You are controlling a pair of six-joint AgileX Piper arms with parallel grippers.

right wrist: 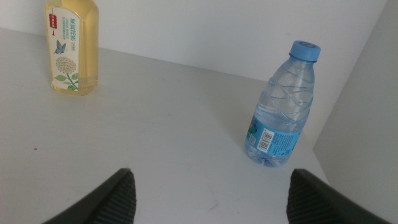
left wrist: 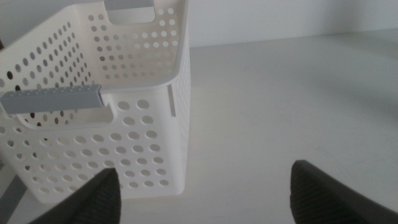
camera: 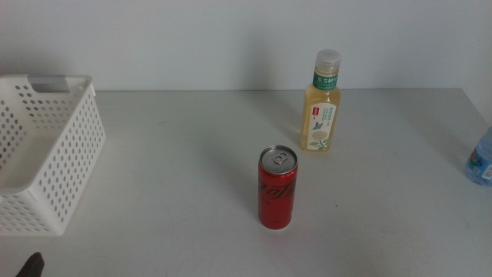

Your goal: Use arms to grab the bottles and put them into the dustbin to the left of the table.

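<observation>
Both grippers, left gripper and right gripper, hung open and empty. The water bottle stood near the table's far-right edge; I feared a nudge would topple it off.

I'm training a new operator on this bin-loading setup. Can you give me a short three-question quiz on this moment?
1. True or false: the red soda can lies on its side.
2. Which container stands nearest the table's right edge? A) red soda can B) yellow tea bottle C) water bottle
3. Fill in: the white perforated dustbin holds ___ of the three containers, as far as its visible inside shows.

Key:
1. False; it stands upright.
2. C.
3. None. Both the left gripper and the right gripper are open and hold nothing.
</observation>
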